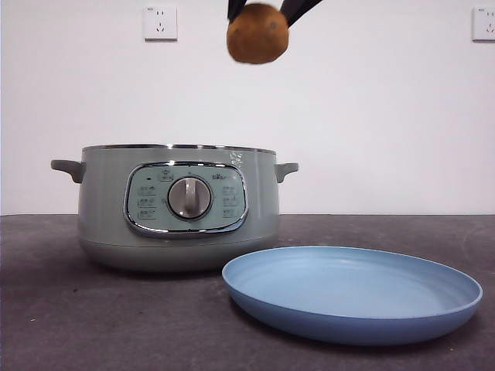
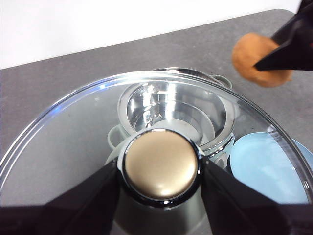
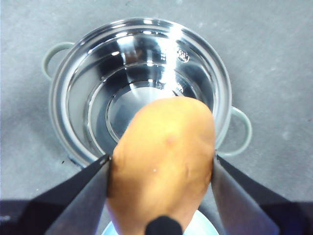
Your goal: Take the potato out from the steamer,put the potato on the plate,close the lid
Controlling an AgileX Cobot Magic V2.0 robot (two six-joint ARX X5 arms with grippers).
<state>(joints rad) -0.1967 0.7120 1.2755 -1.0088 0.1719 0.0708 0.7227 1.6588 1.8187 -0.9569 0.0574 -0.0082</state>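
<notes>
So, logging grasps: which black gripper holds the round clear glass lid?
The left gripper, clamped on the lid's knob; the right gripper grips the orange-brown potato.

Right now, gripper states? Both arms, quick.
Left gripper: shut on the lid, gripping its knob.
Right gripper: shut on the potato, held above the open steamer.

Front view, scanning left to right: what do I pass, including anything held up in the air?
Steamer → potato, held high by the right gripper above the steamer's right side → plate. The lid, held by the left gripper, is outside this view.
</notes>
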